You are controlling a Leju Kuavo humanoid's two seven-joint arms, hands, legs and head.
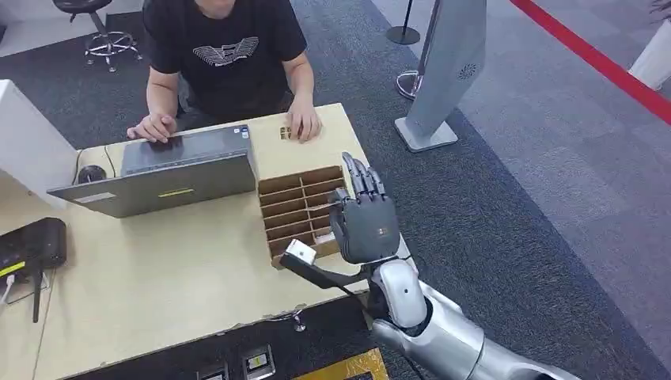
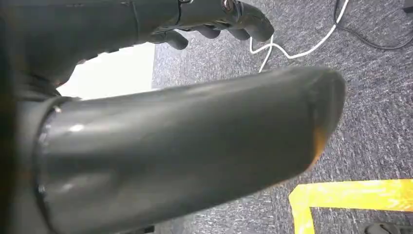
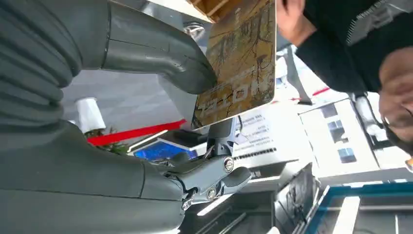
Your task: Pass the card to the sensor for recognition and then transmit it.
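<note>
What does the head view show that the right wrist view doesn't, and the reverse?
Head view alone: most of the table, the laptop, most of the slotted wooden card rack, and the right hand raised beside that rack, seen from its back. Right wrist view alone: the card, brown and gold with lettering, pinched under the thumb. Both: the right hand and the person in the black shirt across the table.

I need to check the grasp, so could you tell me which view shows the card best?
The right wrist view: the card faces the camera, pinched under the right hand's thumb. In the head view that hand hides it; the left wrist view looks at carpet.
</note>
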